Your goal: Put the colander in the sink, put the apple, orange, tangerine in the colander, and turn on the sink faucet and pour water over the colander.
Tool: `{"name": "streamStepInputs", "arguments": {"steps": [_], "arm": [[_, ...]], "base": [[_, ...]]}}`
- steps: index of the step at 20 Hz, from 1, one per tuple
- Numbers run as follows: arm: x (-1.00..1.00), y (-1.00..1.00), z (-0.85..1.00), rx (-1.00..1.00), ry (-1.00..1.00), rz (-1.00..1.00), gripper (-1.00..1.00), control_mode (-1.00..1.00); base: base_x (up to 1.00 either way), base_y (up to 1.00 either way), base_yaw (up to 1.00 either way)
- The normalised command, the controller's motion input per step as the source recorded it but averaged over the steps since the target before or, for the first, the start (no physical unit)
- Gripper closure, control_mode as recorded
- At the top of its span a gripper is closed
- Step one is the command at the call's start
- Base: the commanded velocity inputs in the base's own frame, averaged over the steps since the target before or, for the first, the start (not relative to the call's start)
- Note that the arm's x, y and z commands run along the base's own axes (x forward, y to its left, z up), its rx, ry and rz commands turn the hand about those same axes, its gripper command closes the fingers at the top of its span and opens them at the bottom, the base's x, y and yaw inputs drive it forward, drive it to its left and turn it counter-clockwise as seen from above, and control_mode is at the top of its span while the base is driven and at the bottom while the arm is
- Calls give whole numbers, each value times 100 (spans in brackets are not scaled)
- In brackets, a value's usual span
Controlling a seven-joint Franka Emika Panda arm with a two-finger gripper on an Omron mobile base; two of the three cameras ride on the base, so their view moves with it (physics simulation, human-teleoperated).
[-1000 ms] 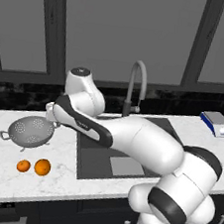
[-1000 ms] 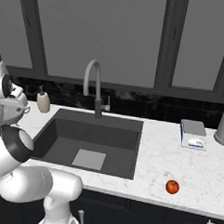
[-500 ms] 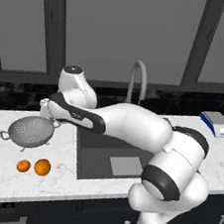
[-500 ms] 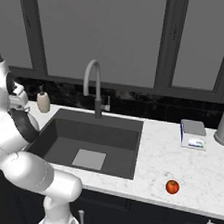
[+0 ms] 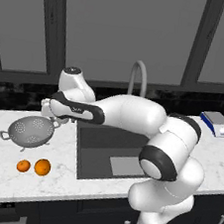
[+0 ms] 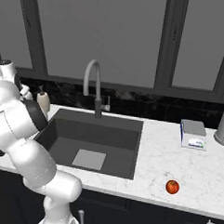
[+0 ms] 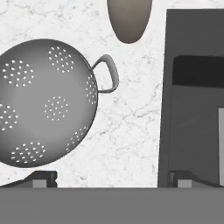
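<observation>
Hovering with fingers spread and released, the pincer (image 7: pixel 109 178) hangs above the marble desk (image 7: pixel 127 127) between the colander (image 7: pixel 43 103), near the left end, and the sink (image 7: pixel 192 109).

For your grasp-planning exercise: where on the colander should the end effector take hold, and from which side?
Probably the colander's thin rim beside the loop handle facing the sink, approached from above. It sits upright, and the bowl looks too wide for the open end effector to span.

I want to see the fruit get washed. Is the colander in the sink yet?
Not yet. The colander sits on the counter left of the sink, empty.
</observation>
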Motion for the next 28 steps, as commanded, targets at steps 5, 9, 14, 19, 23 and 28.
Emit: {"name": "streamStepInputs", "arguments": {"steps": [5,9,14,19,23,28], "arm": [[0,11,-37,0,2,0,-100,-100],[8,42,-23,-1,6,0,-100,-100],[10,34,-12,0,2,0,-100,-100],[14,8,-6,0,0,0,-100,-100],[11,0,-12,0,0,0,-100,-100],[17,0,-29,0,0,0,-100,-100]], "base": [[0,0,0],[0,0,0],[0,0,0],[0,0,0],[0,0,0],[0,0,0]]}}
